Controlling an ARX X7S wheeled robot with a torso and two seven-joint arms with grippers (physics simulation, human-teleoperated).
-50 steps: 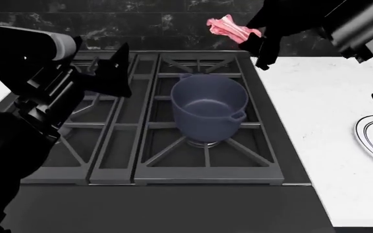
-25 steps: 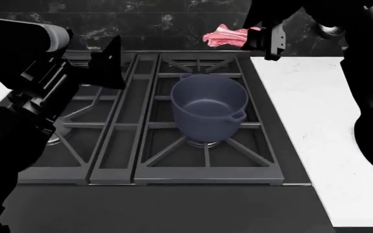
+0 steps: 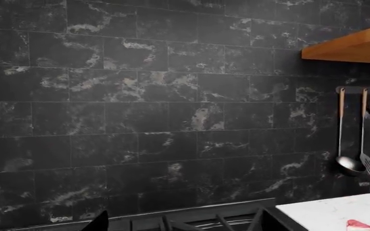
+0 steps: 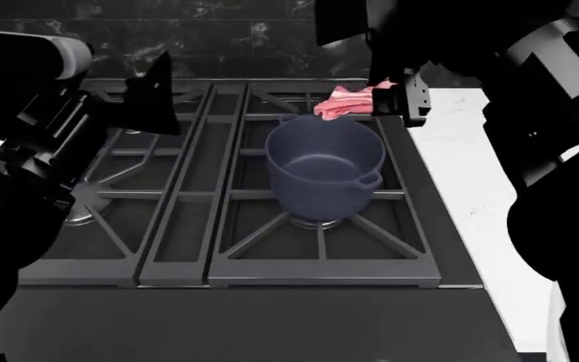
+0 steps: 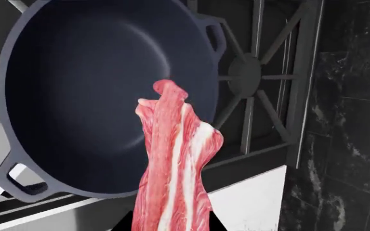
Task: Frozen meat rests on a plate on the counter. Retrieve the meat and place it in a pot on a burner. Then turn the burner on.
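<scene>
The blue-grey pot (image 4: 325,167) stands empty on the stove's right burner (image 4: 318,223). My right gripper (image 4: 382,96) is shut on the pink-red meat strip (image 4: 342,102) and holds it just above the pot's far right rim. In the right wrist view the meat (image 5: 172,168) hangs from my gripper (image 5: 171,226) over the open pot (image 5: 88,86). My left gripper (image 4: 154,94) hovers over the stove's left side, apart from the pot; only its fingertips (image 3: 98,224) show in its wrist view, spread apart and empty. The plate is out of view.
Black cast-iron grates (image 4: 169,226) cover the stove top. White counter (image 4: 481,196) lies right of the stove, largely hidden by my right arm. A black tiled wall (image 3: 140,96) stands behind, with utensils (image 3: 358,144) hanging on a rail and a wooden shelf (image 3: 352,45) above.
My right gripper has moved down and toward the pot with the meat, from high by the back wall to just above the far rim. The left arm has shifted slightly left.
</scene>
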